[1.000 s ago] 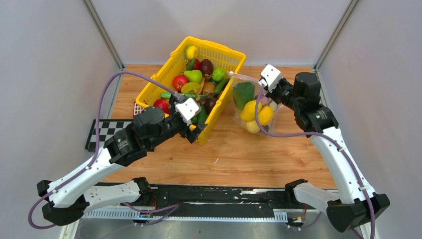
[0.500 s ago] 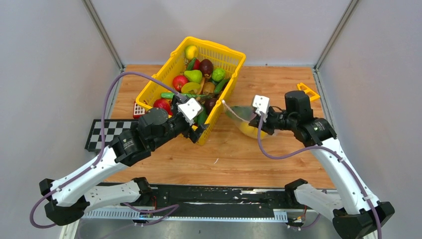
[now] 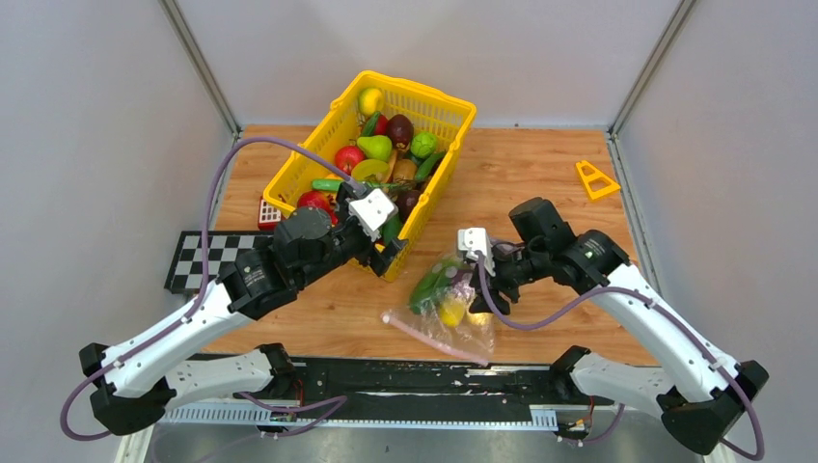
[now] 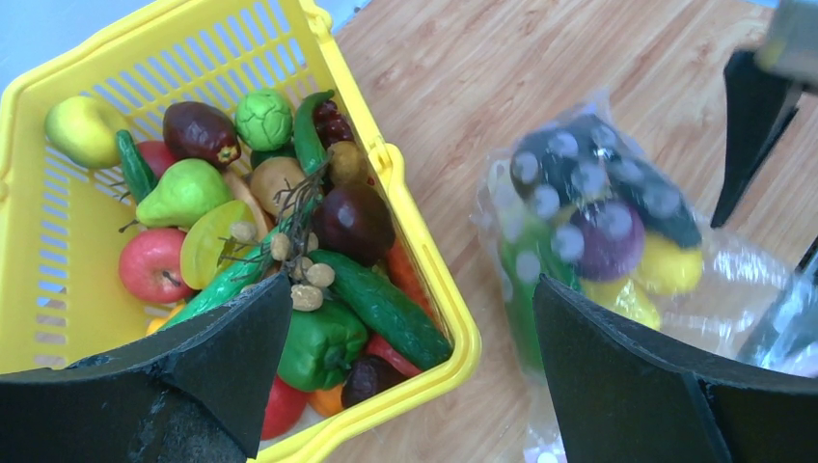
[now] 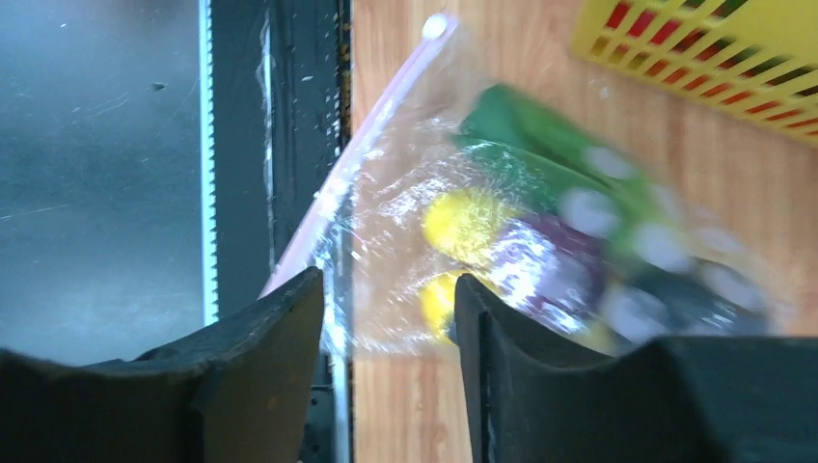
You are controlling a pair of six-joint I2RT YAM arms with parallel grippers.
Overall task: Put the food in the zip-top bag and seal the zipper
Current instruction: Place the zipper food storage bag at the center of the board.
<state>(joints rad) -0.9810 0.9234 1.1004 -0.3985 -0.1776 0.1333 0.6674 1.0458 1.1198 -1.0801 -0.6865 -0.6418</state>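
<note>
Closest to me, the clear bag (image 3: 446,307) lies flat on the table (image 3: 540,193), just in from its near edge and a little right of the middle. Its pink zipper (image 3: 434,340) runs along the side facing that edge. Inside I can make out a long green piece (image 3: 429,283), a couple of yellow ones (image 3: 450,311) and something purple, all bunched toward the far side of the bag. I can't tell whether the zipper is pressed shut along its length.

The right gripper (image 5: 386,289) sits well above the bag's right end. Its jaws stand apart with the crinkly film lying well below them, so it looks let go rather than pinched.

Further back, the left gripper (image 4: 413,285) hangs spread wide and empty above the near right corner of the yellow basket (image 3: 439,104). The basket stands left of the middle, reaching back to the table's far edge, and is still heaped with fruit and vegetables (image 3: 376,147).

A checkered mat (image 3: 198,256) lies by the left edge, and a small yellow triangle (image 3: 595,180) sits near the far right corner.

By my reckoning the job is only partly done. A handful of food is bagged, most waits in the basket, and the sealing is not yet confirmed.
</note>
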